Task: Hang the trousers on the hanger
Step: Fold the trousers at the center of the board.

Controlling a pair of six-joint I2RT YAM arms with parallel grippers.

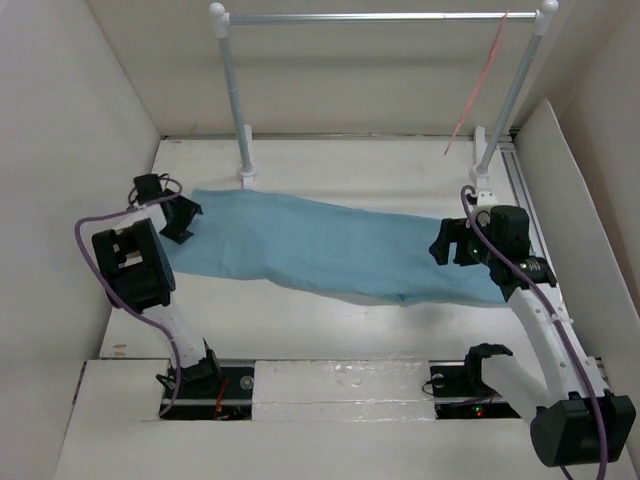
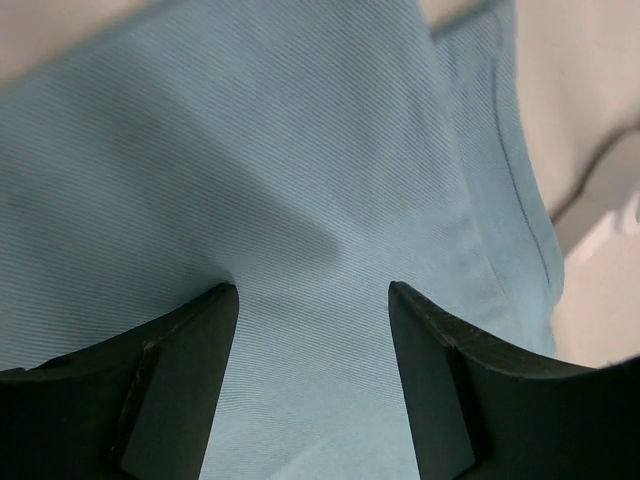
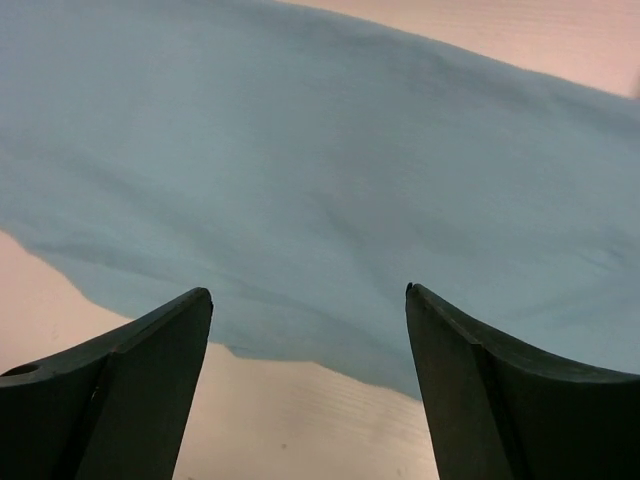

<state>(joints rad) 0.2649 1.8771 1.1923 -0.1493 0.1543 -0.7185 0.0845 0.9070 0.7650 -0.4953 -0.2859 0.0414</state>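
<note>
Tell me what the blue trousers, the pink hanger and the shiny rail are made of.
The trousers look like soft woven cloth, matte, with fine diagonal ribs and gentle folds in the wrist views. The hanger is thin and pink-red, probably coated wire or plastic; it is too slim to tell. The rail looks like bare metal, silvery and smooth.

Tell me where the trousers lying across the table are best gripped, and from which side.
Grip the trousers at their two short ends, coming from above. They lie flat and stretched sideways on the table, so probably only a downward pinch at an edge can gather cloth. The left gripper is partly shut, low at one end, and the right gripper stands open over the other.
</note>
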